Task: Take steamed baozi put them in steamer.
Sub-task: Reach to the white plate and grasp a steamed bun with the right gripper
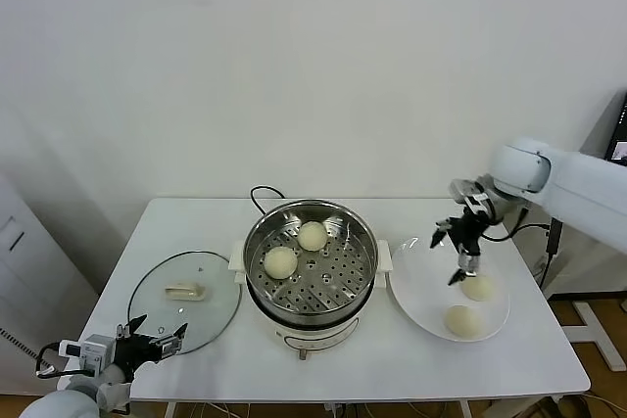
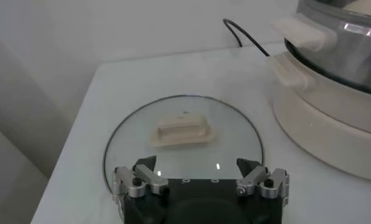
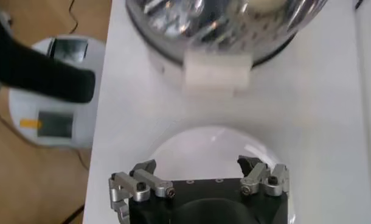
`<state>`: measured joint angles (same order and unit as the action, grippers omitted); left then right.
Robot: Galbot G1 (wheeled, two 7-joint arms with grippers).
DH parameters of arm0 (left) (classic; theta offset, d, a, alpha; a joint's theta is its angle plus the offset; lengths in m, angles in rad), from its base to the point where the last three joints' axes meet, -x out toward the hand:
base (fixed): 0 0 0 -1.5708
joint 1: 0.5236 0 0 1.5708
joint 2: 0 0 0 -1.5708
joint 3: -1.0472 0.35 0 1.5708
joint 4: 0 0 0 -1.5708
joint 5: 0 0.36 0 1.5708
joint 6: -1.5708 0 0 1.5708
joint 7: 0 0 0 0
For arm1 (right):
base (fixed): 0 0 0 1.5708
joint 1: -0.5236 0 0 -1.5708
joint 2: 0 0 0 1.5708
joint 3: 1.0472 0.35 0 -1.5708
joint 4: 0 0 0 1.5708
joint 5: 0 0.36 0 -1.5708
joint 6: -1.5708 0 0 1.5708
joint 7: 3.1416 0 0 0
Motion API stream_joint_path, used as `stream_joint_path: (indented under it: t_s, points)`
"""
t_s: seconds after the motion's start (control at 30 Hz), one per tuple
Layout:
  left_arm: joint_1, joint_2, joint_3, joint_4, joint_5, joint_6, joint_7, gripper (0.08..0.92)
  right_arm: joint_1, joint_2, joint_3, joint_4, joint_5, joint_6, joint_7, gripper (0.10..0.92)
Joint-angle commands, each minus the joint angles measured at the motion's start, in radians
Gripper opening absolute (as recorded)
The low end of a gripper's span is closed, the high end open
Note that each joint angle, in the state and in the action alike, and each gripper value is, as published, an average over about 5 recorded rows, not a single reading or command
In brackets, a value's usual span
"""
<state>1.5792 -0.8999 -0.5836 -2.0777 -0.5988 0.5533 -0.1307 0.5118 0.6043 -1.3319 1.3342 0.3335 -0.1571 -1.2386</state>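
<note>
While two baozi fill steamer (fingers spread).

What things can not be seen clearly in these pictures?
- Right wrist view: the baozi on the plate are hidden under the right gripper.
- Left wrist view: the steamer is cut by the edge; its inside is unseen.
- Head view: the left gripper sits low, arm cut off.

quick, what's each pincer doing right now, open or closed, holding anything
Left pincer: open, empty, above the glass lid.
Right pincer: open, empty, over the plate.
</note>
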Motion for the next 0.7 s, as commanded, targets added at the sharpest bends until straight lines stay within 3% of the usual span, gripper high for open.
stream_joint_path:
  t_s: [0.03,0.7]
  points:
    - [-0.003,-0.001,0.003,-0.001,0.001,0.002,0.0,0.823,-0.297,-0.056,0.226,-0.053,-0.217,0.081,-0.052,0.823]
    - [-0.005,-0.002,0.005,0.006,0.002,0.001,0.0,0.823,-0.5,0.026,0.43,-0.165,-0.365,0.129,-0.043,0.823]
